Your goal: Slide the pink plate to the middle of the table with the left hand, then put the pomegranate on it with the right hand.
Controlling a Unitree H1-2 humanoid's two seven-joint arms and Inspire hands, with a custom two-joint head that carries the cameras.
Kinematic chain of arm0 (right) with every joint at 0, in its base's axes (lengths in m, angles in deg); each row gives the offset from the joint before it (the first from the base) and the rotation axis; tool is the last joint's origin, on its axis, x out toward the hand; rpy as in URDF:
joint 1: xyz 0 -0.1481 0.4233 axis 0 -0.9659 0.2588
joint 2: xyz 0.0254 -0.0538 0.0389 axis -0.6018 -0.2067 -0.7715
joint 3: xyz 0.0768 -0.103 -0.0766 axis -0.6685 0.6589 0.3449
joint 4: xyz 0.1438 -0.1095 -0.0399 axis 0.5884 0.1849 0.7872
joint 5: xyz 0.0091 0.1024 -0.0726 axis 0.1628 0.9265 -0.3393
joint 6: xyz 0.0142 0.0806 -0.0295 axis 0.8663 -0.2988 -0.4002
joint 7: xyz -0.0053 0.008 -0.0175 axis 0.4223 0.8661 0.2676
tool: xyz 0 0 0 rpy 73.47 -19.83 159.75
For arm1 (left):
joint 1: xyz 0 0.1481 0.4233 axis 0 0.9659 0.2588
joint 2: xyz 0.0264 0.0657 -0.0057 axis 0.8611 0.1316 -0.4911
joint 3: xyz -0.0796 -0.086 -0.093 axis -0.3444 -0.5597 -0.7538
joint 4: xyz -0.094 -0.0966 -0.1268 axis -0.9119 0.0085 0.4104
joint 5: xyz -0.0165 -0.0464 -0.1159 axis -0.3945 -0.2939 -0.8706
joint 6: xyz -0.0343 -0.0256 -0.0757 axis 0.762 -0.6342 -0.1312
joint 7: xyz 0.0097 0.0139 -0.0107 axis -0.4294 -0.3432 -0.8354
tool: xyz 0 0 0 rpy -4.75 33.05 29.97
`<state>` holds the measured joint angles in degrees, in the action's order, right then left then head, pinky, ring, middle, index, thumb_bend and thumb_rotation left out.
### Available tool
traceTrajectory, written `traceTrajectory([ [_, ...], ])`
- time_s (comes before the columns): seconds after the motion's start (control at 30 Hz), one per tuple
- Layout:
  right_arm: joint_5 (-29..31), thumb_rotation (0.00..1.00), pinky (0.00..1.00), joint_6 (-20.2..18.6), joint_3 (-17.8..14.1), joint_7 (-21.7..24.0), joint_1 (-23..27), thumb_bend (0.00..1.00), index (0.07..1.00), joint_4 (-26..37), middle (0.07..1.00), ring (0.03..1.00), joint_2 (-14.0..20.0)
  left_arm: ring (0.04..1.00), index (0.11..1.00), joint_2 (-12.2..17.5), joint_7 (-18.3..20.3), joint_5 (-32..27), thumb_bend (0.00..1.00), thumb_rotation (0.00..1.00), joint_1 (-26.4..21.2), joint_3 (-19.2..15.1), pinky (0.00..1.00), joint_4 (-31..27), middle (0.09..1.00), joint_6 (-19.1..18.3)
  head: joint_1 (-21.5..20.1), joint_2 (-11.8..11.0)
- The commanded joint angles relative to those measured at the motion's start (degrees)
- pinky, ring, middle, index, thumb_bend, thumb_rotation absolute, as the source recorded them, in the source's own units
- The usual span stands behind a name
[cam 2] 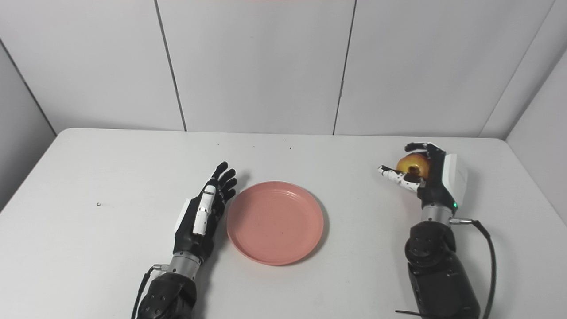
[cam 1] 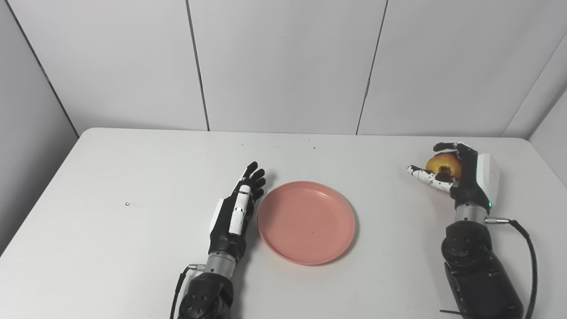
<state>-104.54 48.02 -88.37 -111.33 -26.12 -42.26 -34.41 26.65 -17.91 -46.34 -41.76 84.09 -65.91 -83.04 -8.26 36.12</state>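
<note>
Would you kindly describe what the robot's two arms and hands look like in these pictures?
Both arms are black and bulky, each ending in a silver metal wrist ring. The left hand is black with a white back panel and one white finger among black fingers. The right hand is black with a white back shell, a white speckled thumb and a small green light near the wrist. A black cable plugs in by each wrist.

I see my left hand (cam 1: 237,210), black jointed plastic with a white thumb segment and a white plate along its outer edge. A ribbed silver wrist collar sits below it, then a black forearm housing with a thin black cable plugged in. My right hand (cam 1: 460,175) matches: black fingers, white speckled thumb, white back shell, a small green light, silver collar, looping black cable.
</note>
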Motion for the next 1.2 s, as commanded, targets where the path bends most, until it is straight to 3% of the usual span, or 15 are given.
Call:
traceTrajectory([
  [0.0,-1.0,0.0,0.37,2.2,0.1,0.0,0.9,0.51,0.525,4.4,0.49,0.412,-0.2,0.927,0.903,-0.5,0.1,0.4,0.29,1.0,-0.2,0.3,0.93,-1.3,0.923,1.2,0.0,-0.1],
  [0.07,-1.3,0.0,0.35,1.5,0.7,0.7,0.2,0.51,0.528,7.3,0.489,0.406,-0.7,0.929,0.902,-0.5,0.1,0.4,0.3,1.0,-0.1,0.3,0.94,-1.3,0.926,1.4,0.3,-0.4],
  [0.37,-1.2,0.0,0.41,0.9,3.4,6.2,-2.7,0.51,0.521,17.9,0.493,0.424,-4.2,0.934,0.908,-0.4,0.4,0.0,0.33,1.0,0.0,0.3,0.95,-1.4,0.934,1.3,0.6,-0.5],
  [0.53,-1.5,0.0,0.37,1.7,5.1,8.7,-3.8,0.51,0.529,21.2,0.499,0.4,-6.5,0.929,0.906,-0.6,-0.3,0.5,0.31,1.0,-0.2,0.1,0.94,-1.3,0.927,1.4,0.6,0.1],
  [0.97,-1.2,0.0,0.38,7.0,11.9,13.7,-7.0,0.51,0.532,22.7,0.49,0.411,-10.7,0.93,0.903,-0.6,-1.3,1.4,0.31,1.0,-0.7,0.4,0.93,-1.3,0.924,1.4,0.5,0.7],
  [1.17,-1.2,0.0,0.38,7.5,14.7,15.8,-8.5,0.51,0.536,22.0,0.489,0.406,-12.4,0.933,0.904,-0.7,-1.3,1.8,0.32,1.0,-0.8,0.4,0.94,-1.4,0.926,0.9,0.7,0.8],
])
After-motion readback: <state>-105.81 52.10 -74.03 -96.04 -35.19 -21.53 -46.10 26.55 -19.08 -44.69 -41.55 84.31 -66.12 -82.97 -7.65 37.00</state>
